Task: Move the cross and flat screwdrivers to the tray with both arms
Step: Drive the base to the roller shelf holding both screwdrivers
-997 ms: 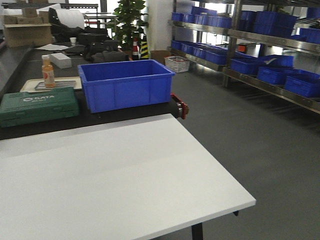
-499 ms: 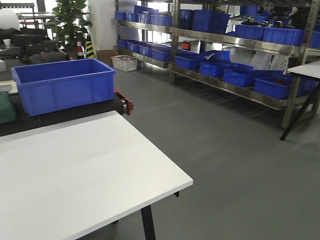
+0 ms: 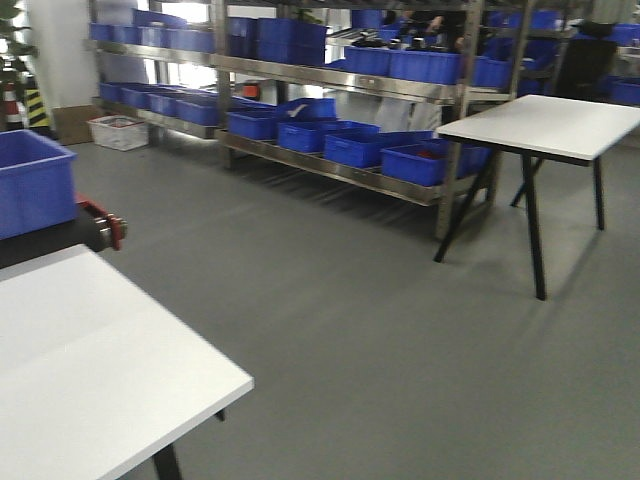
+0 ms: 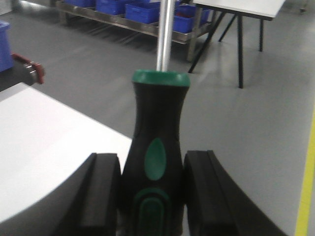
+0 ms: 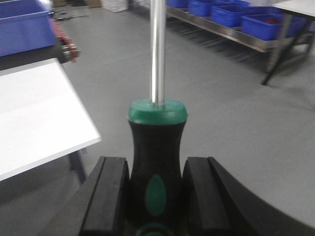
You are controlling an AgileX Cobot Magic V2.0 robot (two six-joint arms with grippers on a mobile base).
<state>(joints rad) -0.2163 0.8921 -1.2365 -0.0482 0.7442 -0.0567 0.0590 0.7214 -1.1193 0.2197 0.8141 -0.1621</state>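
Note:
In the left wrist view, my left gripper [image 4: 151, 158] is shut on the black-and-green handle of a screwdriver [image 4: 158, 113]. Its steel shaft runs up out of the frame, hiding the tip. In the right wrist view, my right gripper [image 5: 155, 162] is likewise shut on a second black-and-green screwdriver [image 5: 157, 135], whose tip is also cut off. I cannot tell which one is cross and which flat. The tray is out of view. Neither arm shows in the front view.
A white table [image 3: 80, 350] fills the lower left, with a blue bin [image 3: 30, 180] and a red fitting [image 3: 107, 224] behind it. Steel shelves with several blue bins [image 3: 330, 140] line the back. Another white table [image 3: 545, 125] stands on black legs at the right, across grey floor.
The front view has swung right. The blue bin slid to the left edge, the green case and bottle left the frame, and the second white table came into view.

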